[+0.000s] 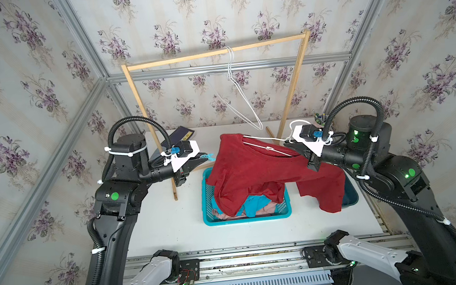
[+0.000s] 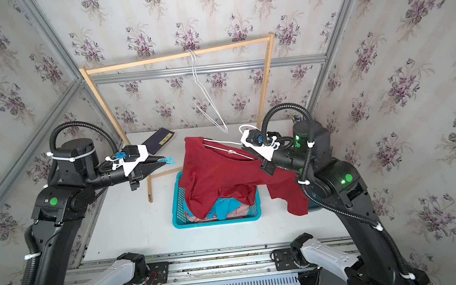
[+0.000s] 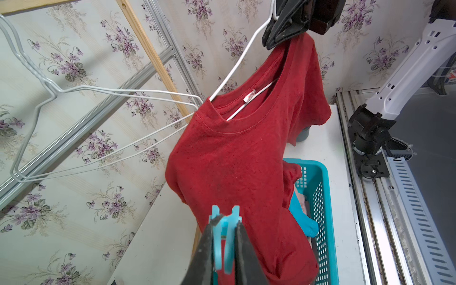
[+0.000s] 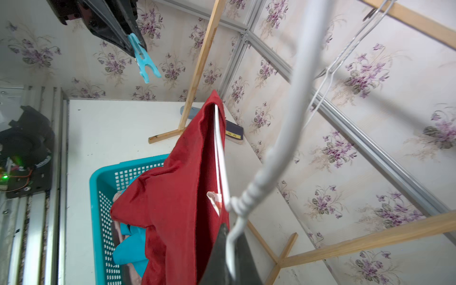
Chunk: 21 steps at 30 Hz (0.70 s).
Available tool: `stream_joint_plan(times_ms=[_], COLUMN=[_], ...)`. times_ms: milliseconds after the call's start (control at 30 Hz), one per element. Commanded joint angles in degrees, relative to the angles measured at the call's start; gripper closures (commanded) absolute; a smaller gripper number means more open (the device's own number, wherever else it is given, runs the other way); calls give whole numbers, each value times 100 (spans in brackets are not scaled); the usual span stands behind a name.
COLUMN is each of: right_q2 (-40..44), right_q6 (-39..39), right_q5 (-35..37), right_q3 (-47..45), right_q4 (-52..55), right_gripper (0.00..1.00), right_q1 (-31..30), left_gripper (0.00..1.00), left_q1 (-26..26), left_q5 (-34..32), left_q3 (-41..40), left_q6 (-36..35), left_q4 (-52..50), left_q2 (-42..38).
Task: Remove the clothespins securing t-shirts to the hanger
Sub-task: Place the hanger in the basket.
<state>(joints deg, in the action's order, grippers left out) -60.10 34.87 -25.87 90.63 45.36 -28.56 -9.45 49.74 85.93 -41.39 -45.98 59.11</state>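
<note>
A dark red t-shirt [image 1: 252,172] [image 2: 218,172] hangs on a white wire hanger [image 1: 263,145] [image 4: 219,153] above the teal basket [image 1: 206,196]. My right gripper [image 1: 289,145] [image 4: 232,244] is shut on the hanger's wire near its twisted neck, at the shirt's right shoulder. Just left of the shirt, my left gripper [image 1: 207,158] [image 3: 225,224] is shut on a light blue clothespin [image 3: 225,237] [image 4: 143,59], which is clear of the cloth. No clothespin shows on the red shirt. A turquoise t-shirt [image 1: 250,206] and a pale pink one [image 1: 219,214] lie in the basket.
A wooden rack [image 1: 213,53] stands at the back with two empty white wire hangers [image 1: 240,91] on its bar. A dark flat case [image 1: 181,136] lies at the back left. A dark blue bin [image 1: 349,194] sits right of the basket, partly under the shirt.
</note>
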Motion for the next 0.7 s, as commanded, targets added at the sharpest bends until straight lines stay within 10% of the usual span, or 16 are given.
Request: stream_joint_plan(times_ms=[0, 400, 667], right_q2=[-319, -1471, -2346], right_q6=[-3, -996, -1941], right_q5=[-769, -2767, -2889], right_q3=[147, -1402, -2475], right_q4=[360, -2333, -4058], right_gripper=[100, 100, 100], right_q1=[-2, -18, -31], left_gripper=[87, 86, 86], left_q1=[5, 5, 7], left_q5=[-80, -44, 89], left_q3=[-67, -435, -722], left_q6=[-34, -11, 34], left_q4=[63, 65, 83], left_q2=[-46, -241, -278])
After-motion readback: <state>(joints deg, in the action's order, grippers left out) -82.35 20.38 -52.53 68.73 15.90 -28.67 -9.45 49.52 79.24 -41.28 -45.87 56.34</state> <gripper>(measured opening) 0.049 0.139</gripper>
